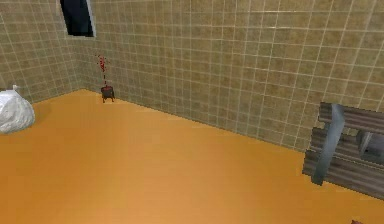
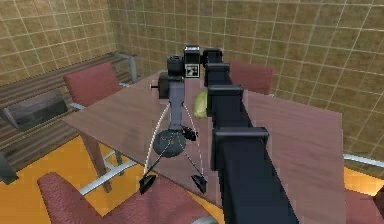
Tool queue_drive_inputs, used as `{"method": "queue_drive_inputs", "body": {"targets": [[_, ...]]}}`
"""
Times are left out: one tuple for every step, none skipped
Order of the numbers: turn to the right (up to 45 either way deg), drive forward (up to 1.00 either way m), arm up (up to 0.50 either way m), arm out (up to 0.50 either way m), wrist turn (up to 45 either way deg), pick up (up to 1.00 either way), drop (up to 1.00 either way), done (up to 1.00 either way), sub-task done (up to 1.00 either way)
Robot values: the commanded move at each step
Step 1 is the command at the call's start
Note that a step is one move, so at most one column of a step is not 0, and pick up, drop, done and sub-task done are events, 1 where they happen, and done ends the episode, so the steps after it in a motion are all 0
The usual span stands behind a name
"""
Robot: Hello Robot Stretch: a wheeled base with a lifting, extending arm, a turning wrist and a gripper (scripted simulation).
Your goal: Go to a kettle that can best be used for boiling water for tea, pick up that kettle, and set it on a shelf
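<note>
Kettle or not (too small to tell), a yellow-green shape (image 2: pixel 200 102) sits on the table (image 2: pixel 300 130) at one o'clock from the gripper (image 2: pixel 173 183); whether its fingers are apart or together I cannot tell.

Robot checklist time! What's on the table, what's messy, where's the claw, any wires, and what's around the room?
Surface: brown wooden table, with a yellow-green thing on it beside the arm.
Job's things: nothing seen.
Clutter: white bag on the orange floor; small reddish plant in a dark pot by the wall.
Claw: the claw shows at the table's near edge, with a red chair behind it; cannot tell whether it holds anything.
Cables: nothing seen.
Surroundings: tiled walls, dark window, more red chairs around the table, slatted wooden bench.
</note>
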Motion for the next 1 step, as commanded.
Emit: {"method": "queue_drive_inputs", "body": {"targets": [[0.0, 0.00, 0.00, 0.00, 45.0, 0.00, 0.00, 0.00, 0.00]]}}
